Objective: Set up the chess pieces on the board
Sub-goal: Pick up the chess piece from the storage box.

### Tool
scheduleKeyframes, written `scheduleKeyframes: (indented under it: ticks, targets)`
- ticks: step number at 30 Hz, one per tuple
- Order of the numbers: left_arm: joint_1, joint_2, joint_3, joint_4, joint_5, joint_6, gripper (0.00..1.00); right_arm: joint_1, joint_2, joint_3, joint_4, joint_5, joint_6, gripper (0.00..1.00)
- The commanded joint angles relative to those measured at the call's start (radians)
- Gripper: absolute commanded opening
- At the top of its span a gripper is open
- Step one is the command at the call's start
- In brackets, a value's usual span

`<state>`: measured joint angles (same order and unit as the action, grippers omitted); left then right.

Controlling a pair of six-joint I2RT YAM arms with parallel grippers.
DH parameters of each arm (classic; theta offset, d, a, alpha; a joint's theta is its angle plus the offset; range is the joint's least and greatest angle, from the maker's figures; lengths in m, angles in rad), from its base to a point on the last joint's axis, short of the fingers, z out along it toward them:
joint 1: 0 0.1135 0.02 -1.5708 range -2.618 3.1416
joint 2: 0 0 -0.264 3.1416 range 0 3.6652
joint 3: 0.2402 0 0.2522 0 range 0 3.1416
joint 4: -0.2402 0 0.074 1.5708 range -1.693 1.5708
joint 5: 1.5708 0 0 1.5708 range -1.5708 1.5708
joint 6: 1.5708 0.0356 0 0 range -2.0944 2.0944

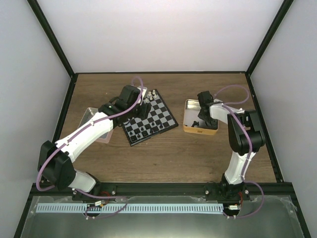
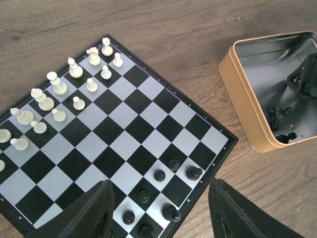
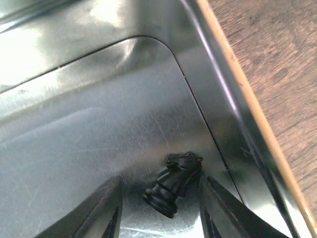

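The board (image 2: 138, 129) lies at an angle on the wooden table, also seen from above as the board (image 1: 161, 119). Several white chess pieces (image 2: 59, 84) stand in two rows on its far-left side. Several black chess pieces (image 2: 159, 174) stand near its lower corner. My left gripper (image 2: 163, 218) hangs open above those black pieces and holds nothing. My right gripper (image 3: 161, 213) is down inside the yellow tin (image 3: 223, 99). A black knight (image 3: 176, 183) lies on its side between the fingers; the right finger (image 3: 218, 208) is at its head, while the left one stands apart.
The yellow tin (image 1: 190, 130) sits right of the board, and a few more black pieces (image 2: 280, 114) lie inside it. A pale tin (image 1: 91, 116) rests left of the board under my left arm. Dark frame posts and white walls enclose the table.
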<state>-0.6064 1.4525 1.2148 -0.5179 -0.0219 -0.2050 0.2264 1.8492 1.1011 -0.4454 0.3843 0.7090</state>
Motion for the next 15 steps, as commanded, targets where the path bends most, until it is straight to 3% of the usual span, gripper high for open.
scheduleKeyframes:
  ticks: [1, 6, 11, 15]
  targets:
    - [0.005, 0.006, -0.009, 0.012, 0.004, 0.005, 0.55, -0.013, 0.018, 0.030, 0.003, 0.023, 0.010, 0.40]
    - [0.005, 0.004, -0.010, 0.014, 0.006, 0.003, 0.55, -0.014, 0.002, 0.024, -0.005, 0.021, 0.007, 0.22]
    - [0.006, 0.002, -0.012, 0.020, 0.015, -0.006, 0.55, -0.014, -0.070, 0.001, 0.037, -0.035, -0.057, 0.20]
    - [0.008, -0.004, -0.009, 0.029, 0.031, -0.023, 0.55, -0.014, -0.221, -0.068, 0.173, -0.194, -0.153, 0.19]
